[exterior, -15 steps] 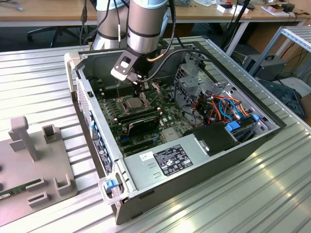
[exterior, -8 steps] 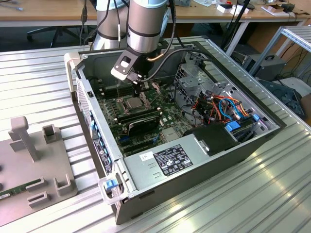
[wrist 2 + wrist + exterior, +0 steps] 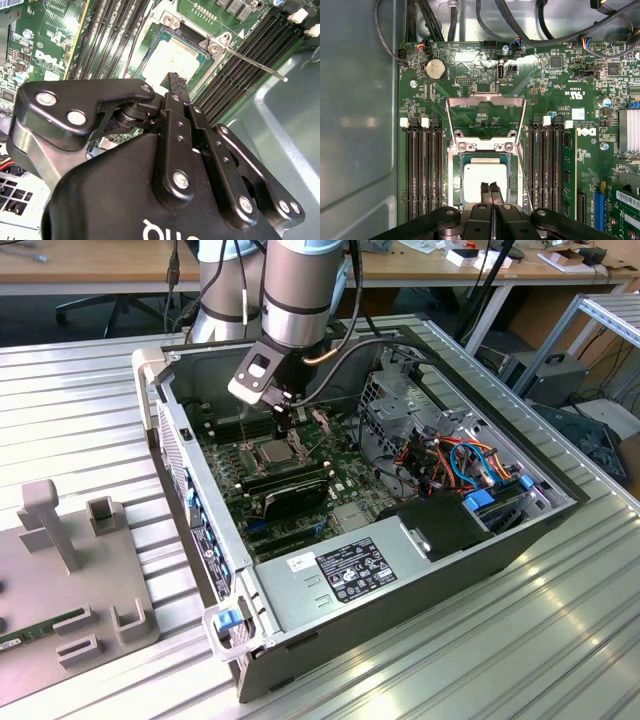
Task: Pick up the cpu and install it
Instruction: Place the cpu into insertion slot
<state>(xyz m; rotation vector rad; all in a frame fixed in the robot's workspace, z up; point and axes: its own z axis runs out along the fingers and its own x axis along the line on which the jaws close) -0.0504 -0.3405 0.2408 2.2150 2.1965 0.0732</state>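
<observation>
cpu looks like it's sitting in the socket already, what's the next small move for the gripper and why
Probably lift the gripper straight up. The cpu lies flat in the socket, the jaws are shut just over it with nothing between them, and the load frame stands open close by, so a sideways move could catch it.

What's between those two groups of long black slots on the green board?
In the first wrist view, the socket with its metal frame swung open, the cpu lying in it, and the gripper over the chip.
</observation>
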